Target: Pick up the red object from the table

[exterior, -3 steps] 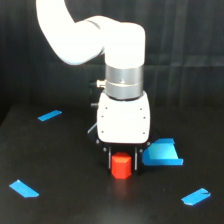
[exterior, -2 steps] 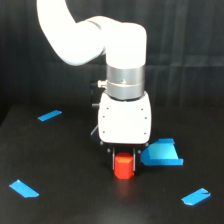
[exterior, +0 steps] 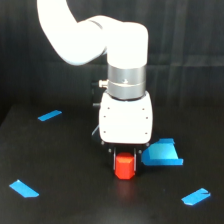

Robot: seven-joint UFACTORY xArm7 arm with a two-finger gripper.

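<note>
Blue strips (exterior: 49,115) lying out on the exterior view's left of the table (exterior: 65,200). Dead centre: gripper (exterior: 125,158) low over the red object (exterior: 124,167), jaws at its sides, can't tell if clamped. Blue square piece (exterior: 161,152) just beside, flat on the table. Versus earlier, lower by a hair, block slightly further to the exterior view's right.

the flat matte black table (exterior: 75,165) lies open on the exterior view's left of the small red-orange hexagonal block (exterior: 124,166), with only a flat blue strip (exterior: 23,188) well apart. on the exterior view's right, a flat blue square piece (exterior: 161,153) sits just beside the block, and the white tool (exterior: 125,159) covers it from above.
</note>
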